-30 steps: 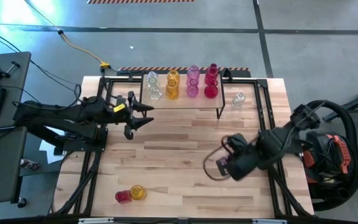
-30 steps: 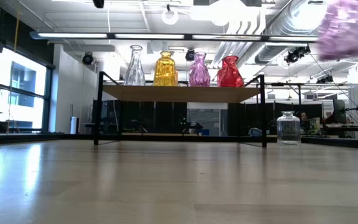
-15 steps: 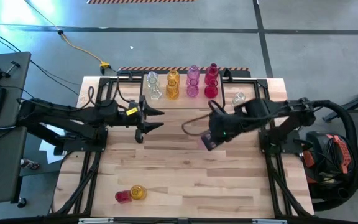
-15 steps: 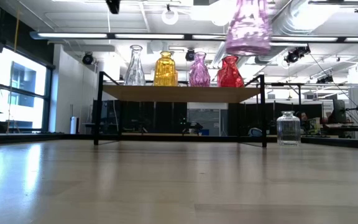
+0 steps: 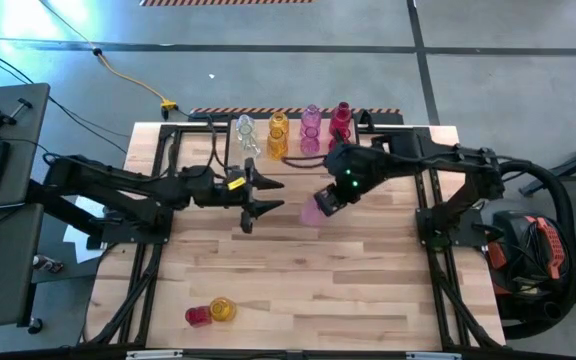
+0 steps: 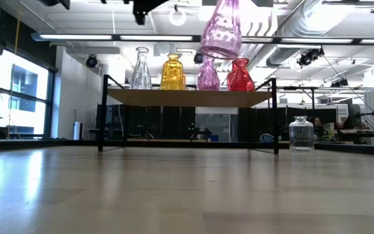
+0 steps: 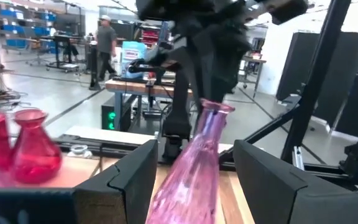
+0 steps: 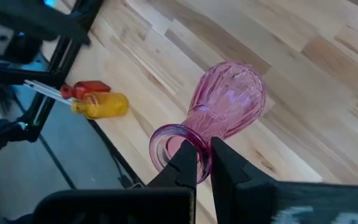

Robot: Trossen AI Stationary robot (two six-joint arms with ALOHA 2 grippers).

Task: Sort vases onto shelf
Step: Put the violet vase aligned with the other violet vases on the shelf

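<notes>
Right now my right pincer [image 5: 330, 196] pinches the rim of a pink vase [image 5: 315, 209] and holds it in the air over the middle of the desk [image 5: 298, 280], in front of the shelf [image 5: 298, 160]. Right wrist view: both fingers are pressed on the lip, 1 inside, 1 outside. Low view: the vase [image 6: 221, 29] hangs high, above shelf level, neck up and a bit tilted.

My left pincer [image 5: 268, 195] sits just beside that vase, fingers spread, holding nothing. Left wrist view: the vase [image 7: 194, 165] lies between the 2 fingers [image 7: 126, 180]; I cannot tell if they touch it.

Shelf row in the low view, 4 vases: clear [image 6: 140, 68], amber [image 6: 173, 73], pink [image 6: 208, 75], red [image 6: 240, 76]. 1 clear jar-shaped vase [image 6: 300, 134] stands on the desk beside the shelf's right leg. Near the desk's front edge, 1 red vase [image 5: 198, 316] and 1 yellow vase [image 5: 222, 309] stand upright, touching.
</notes>
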